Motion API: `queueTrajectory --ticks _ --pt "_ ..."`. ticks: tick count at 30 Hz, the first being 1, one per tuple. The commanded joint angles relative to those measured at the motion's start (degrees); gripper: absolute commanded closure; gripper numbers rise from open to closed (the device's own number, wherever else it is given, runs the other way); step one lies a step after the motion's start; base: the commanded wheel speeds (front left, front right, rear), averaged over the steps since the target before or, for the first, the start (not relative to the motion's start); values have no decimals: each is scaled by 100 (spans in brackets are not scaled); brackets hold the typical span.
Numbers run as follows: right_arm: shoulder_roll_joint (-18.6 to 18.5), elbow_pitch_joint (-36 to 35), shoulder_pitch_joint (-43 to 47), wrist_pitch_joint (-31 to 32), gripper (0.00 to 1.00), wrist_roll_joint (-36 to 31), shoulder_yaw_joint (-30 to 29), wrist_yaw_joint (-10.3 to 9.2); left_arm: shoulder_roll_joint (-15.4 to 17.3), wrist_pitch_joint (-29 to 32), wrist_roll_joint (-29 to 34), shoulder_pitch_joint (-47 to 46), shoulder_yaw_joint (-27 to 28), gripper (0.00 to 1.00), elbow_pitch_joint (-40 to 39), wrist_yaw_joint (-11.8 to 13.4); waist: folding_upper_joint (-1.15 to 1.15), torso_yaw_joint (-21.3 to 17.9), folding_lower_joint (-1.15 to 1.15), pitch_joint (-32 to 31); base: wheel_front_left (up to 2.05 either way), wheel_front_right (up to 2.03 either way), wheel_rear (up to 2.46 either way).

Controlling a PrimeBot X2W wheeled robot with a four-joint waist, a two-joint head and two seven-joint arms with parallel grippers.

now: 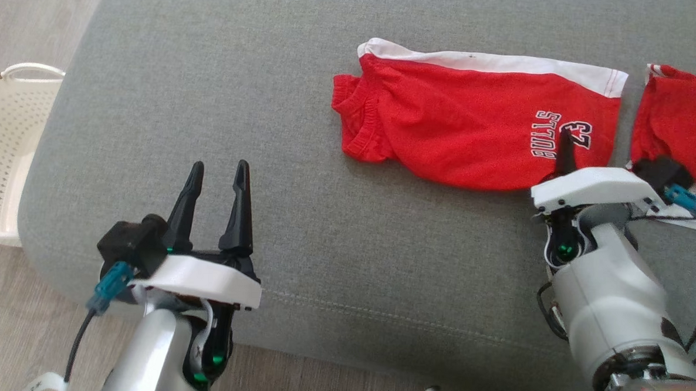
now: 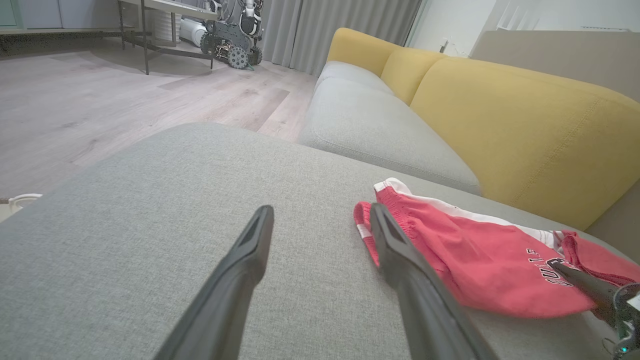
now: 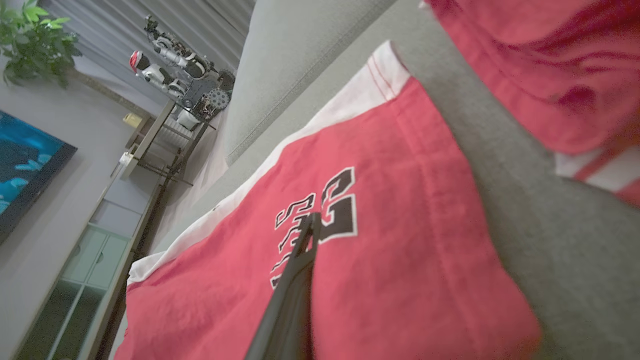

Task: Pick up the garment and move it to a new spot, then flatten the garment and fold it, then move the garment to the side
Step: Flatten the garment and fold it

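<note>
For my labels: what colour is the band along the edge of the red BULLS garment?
White. The band on the garment shows best in the head view.

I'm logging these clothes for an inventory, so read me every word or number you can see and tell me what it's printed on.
"BULLS": black letters outlined in white, on the red shorts, near a leg hem.
"23": same style, right beside that word on the same shorts.
White tag at the head view's bottom left: marks too small to read.
Other red garment: no text visible.
</note>
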Motion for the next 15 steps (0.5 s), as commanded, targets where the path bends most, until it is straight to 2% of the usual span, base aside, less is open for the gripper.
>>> queueTrajectory --ticks 1,4,8,15 --pt "104 -131 -225 -88 100 -109 172 25 50 -70 68 -63 208 0 -186 -31 0 3 0 -9 0 0 0" --pt "104 -121 -322 -176 100 -569 320 25 50 -70 88 -49 242 0 -177 -44 0 14 0 -37 0 0 0" --pt "104 -134 -432 -206 100 -852 501 25 50 -70 90 -41 257 0 -175 -53 0 65 0 -65 0 0 0" --pt "104 -652 -381 -212 100 -1643 943 25 50 -70 59 -25 272 0 -191 -51 0 110 0 -46 0 0 0"
